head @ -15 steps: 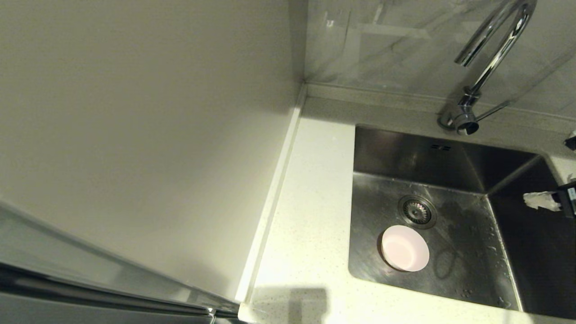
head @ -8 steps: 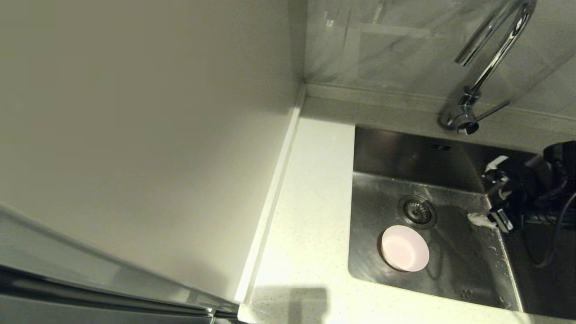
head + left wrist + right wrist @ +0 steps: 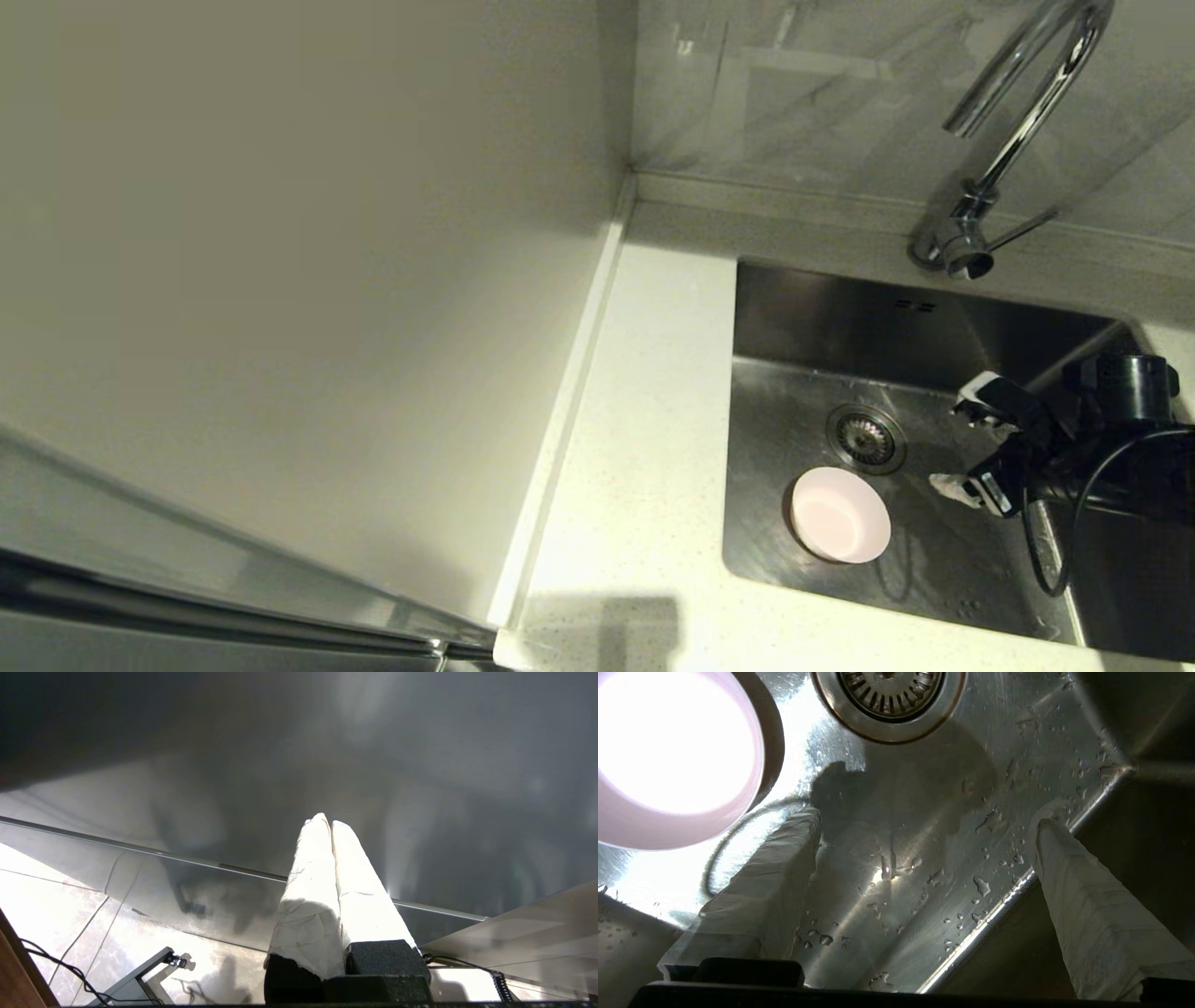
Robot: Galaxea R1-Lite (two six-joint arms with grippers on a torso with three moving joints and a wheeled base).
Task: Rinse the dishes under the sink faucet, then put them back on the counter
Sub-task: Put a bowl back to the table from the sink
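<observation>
Head view shows the right gripper [image 3: 966, 446] has come in from the right edge and now hangs low inside the sink [image 3: 934, 322], just right of the drain [image 3: 865, 438]. A second ago only its tip peeked in at the far right of the sink, so the arm has moved a good way toward the drain. Its two taped fingers [image 3: 775, 868] are spread wide apart and nothing is between them. In the right wrist view the sink floor with water drops shows in the gap, and the drain lies just ahead. The pink bowl [image 3: 840, 514] sits upright on the sink floor, close to the drain on the near side, a little toward the counter [image 3: 644, 448]. The bowl has not moved, and the gripper is near it but not touching. The faucet [image 3: 1013, 121] stands behind the sink, well back from the drain, and no water can be seen coming out. I think the arm is reaching in to pick up the bowl, so the rinse has not begun for it. The left gripper [image 3: 329, 833] is parked out of the way, nowhere near the drain, with its fingers pressed together and nothing in them.
</observation>
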